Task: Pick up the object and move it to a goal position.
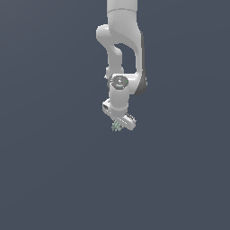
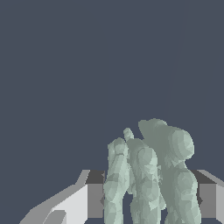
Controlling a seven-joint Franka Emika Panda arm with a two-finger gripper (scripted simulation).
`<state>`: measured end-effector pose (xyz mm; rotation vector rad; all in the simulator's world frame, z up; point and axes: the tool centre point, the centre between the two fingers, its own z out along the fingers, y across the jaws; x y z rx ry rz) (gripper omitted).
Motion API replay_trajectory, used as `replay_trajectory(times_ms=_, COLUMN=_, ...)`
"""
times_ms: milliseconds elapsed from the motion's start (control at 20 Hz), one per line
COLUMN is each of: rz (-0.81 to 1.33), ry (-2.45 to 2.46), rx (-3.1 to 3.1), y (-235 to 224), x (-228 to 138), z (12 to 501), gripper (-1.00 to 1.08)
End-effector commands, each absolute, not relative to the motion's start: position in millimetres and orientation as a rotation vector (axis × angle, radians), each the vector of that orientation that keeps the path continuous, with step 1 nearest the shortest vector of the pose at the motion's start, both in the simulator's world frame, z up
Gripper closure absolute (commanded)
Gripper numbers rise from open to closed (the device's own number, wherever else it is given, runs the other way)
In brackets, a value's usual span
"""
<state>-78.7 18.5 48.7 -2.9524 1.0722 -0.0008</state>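
No writing or labels are seen. The object (image 2: 151, 175) is pinched between the tool (image 1: 118, 126) fingers (image 2: 94, 199), against plain dark grey-blue surroundings.

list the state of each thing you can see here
object: held between the end effector's fingers, off the floor
end effector: shut on the object, pointing down
arm: reaching down from the top of the exterior view
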Motion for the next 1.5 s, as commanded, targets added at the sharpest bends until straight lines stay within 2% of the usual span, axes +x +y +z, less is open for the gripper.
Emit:
replay_trajectory(times_ms=0, rz=0.000, ry=1.073, rx=-2.953, y=18, x=-79, z=48, gripper=1.08)
replay_trajectory(times_ms=700, rz=-0.001, ry=1.072, rx=-2.953, y=23, x=-63, z=68, gripper=1.08)
replay_trajectory(times_ms=1450, rz=-0.001, ry=1.074, rx=-2.954, y=47, x=11, z=158, gripper=1.08)
